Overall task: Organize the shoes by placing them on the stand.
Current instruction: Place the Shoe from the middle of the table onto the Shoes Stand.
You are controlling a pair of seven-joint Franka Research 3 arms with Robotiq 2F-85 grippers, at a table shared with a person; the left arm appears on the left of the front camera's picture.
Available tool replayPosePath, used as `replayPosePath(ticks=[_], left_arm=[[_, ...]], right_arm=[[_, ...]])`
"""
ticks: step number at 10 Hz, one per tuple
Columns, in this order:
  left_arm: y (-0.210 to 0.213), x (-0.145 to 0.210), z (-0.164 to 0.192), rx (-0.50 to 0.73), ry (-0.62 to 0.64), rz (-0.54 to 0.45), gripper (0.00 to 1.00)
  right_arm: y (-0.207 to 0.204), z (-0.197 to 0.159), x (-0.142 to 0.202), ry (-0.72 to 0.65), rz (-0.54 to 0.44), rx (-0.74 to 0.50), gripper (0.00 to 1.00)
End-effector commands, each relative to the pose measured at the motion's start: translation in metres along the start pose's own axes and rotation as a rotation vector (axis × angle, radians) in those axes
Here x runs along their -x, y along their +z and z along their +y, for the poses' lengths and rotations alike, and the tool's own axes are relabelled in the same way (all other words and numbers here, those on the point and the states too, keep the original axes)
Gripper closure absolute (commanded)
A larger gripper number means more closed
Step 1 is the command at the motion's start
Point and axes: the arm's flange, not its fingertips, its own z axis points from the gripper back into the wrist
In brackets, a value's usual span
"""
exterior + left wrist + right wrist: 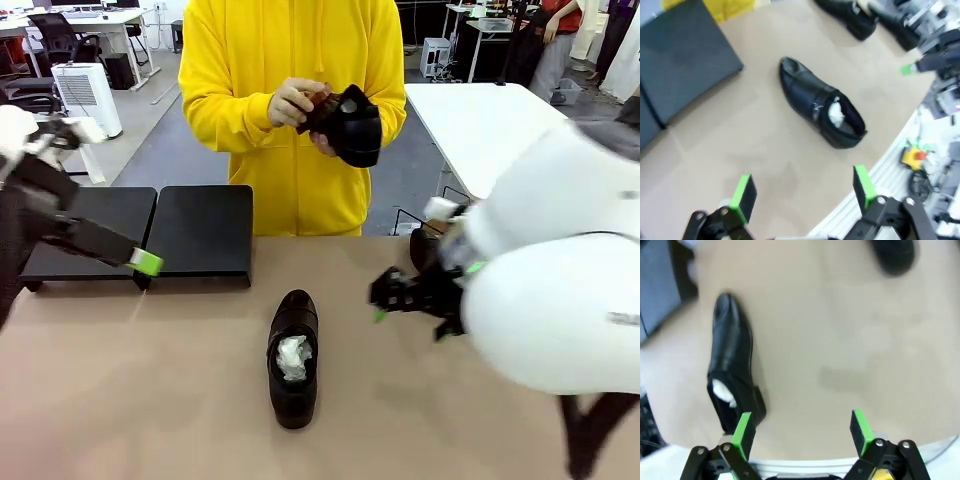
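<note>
One black shoe (pixel 293 355) stuffed with white paper lies alone mid-table, toe toward the person; it also shows as the shoe (pixel 820 110) and the shoe (pixel 732 365) in the wrist views. Two more shoes (pixel 847 15) lie at the table's right, one partly behind my right arm (pixel 425 245). The person holds a fourth shoe (pixel 350 125) with a brown brush. The black stand (pixel 150 230) sits bare at the far left. My left gripper (pixel 140 262) hovers open by the stand's front; my right gripper (pixel 385 300) hangs open right of the middle shoe.
The person in a yellow hoodie (pixel 290 60) stands at the far edge, both hands busy with the shoe. My bulky right arm (pixel 560 290) blocks the table's right side. A white table (pixel 480 120) stands behind.
</note>
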Motion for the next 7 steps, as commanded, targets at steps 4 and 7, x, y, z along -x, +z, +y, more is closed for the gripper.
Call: replayPosePath(ticks=[4,7], left_arm=[[-0.055,-0.033,-0.064,-0.125,0.097,-0.014,0.0],[-0.067,-0.023,-0.078,-0.077,0.099,0.076,0.0]], right_arm=[[0.023,-0.097,-0.004,-0.385,-0.048,0.103,0.0],[0.044,-0.059,-0.044,-0.303,-0.05,0.07,0.0]])
